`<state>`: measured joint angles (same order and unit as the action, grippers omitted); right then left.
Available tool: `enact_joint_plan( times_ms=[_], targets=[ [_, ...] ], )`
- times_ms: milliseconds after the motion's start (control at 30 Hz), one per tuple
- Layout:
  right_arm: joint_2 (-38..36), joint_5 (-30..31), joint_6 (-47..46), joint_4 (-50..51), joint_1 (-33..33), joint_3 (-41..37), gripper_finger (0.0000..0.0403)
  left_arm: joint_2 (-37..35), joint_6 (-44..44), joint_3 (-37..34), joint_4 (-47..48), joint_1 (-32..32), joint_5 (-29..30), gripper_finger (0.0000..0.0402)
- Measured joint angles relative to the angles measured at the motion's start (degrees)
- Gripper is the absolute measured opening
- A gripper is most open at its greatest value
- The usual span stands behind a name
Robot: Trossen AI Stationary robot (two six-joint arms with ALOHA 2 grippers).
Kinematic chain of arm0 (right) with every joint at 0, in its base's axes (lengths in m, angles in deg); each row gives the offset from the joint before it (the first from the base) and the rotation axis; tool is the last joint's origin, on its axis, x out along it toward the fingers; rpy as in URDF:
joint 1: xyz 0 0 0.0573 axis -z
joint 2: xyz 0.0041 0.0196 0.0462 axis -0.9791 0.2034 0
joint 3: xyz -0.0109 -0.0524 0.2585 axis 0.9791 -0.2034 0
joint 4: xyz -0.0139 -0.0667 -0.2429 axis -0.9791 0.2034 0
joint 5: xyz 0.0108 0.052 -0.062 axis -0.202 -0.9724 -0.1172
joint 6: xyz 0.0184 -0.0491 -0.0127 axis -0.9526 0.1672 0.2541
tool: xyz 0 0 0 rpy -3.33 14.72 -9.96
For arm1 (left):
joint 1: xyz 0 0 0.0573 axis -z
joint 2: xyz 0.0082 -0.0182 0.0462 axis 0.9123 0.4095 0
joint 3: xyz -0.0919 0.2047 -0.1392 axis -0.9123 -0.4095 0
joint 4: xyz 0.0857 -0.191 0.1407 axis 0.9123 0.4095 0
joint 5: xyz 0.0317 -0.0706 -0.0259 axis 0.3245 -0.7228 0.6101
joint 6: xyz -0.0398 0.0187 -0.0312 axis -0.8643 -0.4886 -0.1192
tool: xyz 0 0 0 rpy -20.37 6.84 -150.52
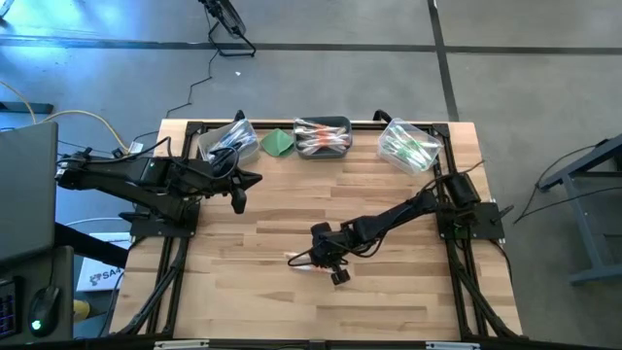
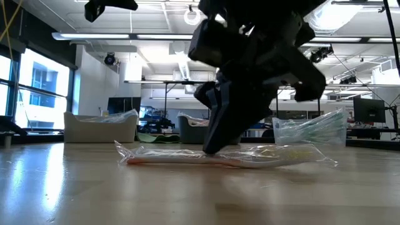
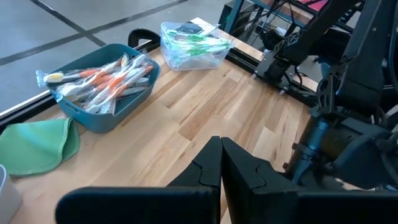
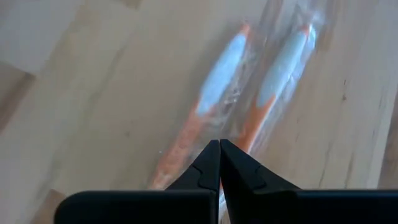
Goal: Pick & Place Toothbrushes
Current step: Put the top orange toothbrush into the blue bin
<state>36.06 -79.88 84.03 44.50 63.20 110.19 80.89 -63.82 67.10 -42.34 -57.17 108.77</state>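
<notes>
Lying flat — clear-wrapped orange toothbrushes (image 4: 249,93)

No legible text, label, brand, number or sign appears on the table, the bins, the toothbrushes or either arm. A white sheet (image 1: 100,277) lying on the floor to the left of the table, near its front corner, carries dark printing, but only some of the characters, including "SA", can be read.
</notes>
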Motion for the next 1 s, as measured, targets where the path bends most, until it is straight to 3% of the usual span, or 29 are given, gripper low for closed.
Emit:
enact_joint_plan(
  times_ms=[367,800,1000],
  targets=[
    [1.38,2.83,2.75,0.64,2.39,0.03,0.0002,0.0,0.03,0.0,0.31,0.01,0.0,0.0],
    [1.35,2.82,6.95,0.26,11.85,0.01,0.0002,0.0,0.04,0.0,0.46,0.01,0.0,0.0],
    [1.35,-2.94,7.72,0.63,16.59,-0.01,0.0002,0.0,0.04,-0.01,1.77,0.0,-0.01,0.0]
  ],
)
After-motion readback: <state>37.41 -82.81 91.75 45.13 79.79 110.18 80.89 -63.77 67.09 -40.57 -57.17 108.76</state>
